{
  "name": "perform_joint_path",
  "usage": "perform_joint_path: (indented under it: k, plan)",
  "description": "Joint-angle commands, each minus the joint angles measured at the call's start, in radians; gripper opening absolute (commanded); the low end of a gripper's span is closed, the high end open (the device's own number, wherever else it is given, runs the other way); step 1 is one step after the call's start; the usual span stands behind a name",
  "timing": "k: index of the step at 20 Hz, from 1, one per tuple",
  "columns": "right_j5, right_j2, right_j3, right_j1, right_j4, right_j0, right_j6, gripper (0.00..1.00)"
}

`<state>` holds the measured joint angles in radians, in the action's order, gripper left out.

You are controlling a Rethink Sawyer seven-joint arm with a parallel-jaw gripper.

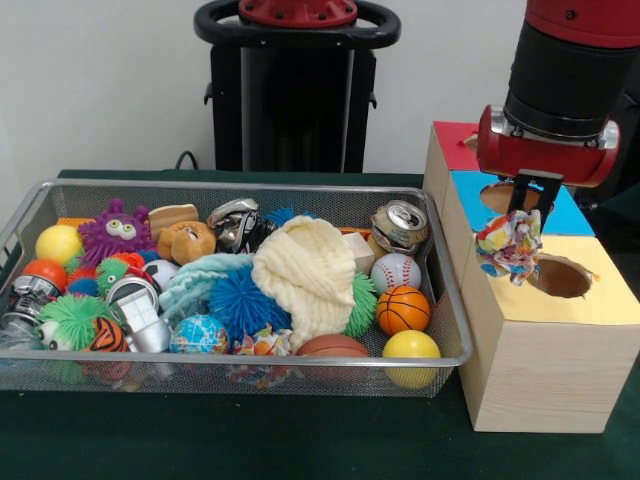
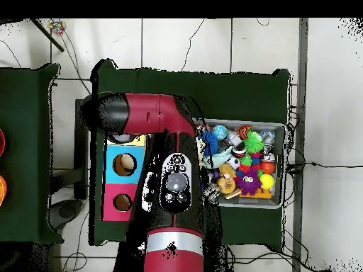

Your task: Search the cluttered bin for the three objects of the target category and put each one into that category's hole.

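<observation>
**A:** Status on gripper?

**B:** My gripper point(image 1: 522, 222) is clamped on one crumpled wrapper ball, black fingers point(image 1: 522, 200) pinching its top. The ball hangs below them, roughly round and crumpled. White wrapper flecked red, blue, yellow, green.

**A:** Where relative to the hole?

**B:** Above the yellow-topped box point(image 1: 610, 290), just left of the hole point(image 1: 560, 277) in the front view, its lower part overlapping the hole's left rim. Can't tell if it touches the top. In the overhead view my arm point(image 2: 170, 177) covers the gripper and the yellow box.

**A:** Box count?

**B:** Three coloured tops in a row: red point(image 1: 455, 145), blue point(image 1: 470, 195), yellow. Front view shows the blue box's hole point(image 1: 505, 197) partly hidden behind my wrist.

**A:** Wrapper balls left in the bin?

**B:** I can count one more: a flecked wrapper ball at the near wall of the bin point(image 1: 230, 362), below the cream knitted cloth point(image 1: 305, 272). Any third isn't visible to me.

**A:** Other clutter?

**B:** Two yellow balls point(image 1: 58, 243) point(image 1: 411, 346), one baseball point(image 1: 396, 271), one small basketball point(image 1: 403, 309), one crushed can point(image 1: 400, 226), one purple spiky toy point(image 1: 115, 232), one blue spiky ball point(image 1: 238, 303).
</observation>
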<state>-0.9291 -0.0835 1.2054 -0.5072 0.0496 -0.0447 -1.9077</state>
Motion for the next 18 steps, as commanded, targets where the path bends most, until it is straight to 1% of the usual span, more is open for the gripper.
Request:
perform_joint_path:
  k: [1,7,9,13,15,18]
  plan:
    - [-0.155,0.119,0.104,0.017,0.062,0.034,-0.062,0.0]
    - [-0.144,0.155,0.143,0.005,0.091,0.048,-0.028,0.0]
    - [-0.128,0.165,0.157,0.0,0.102,0.049,-0.032,0.0]
    - [-0.049,0.185,0.188,-0.01,0.12,0.053,-0.041,0.0]
    - [0.032,0.193,0.202,-0.011,0.115,0.06,-0.031,0.0]
    - [0.067,0.185,0.191,0.0,0.098,0.054,-0.043,0.0]
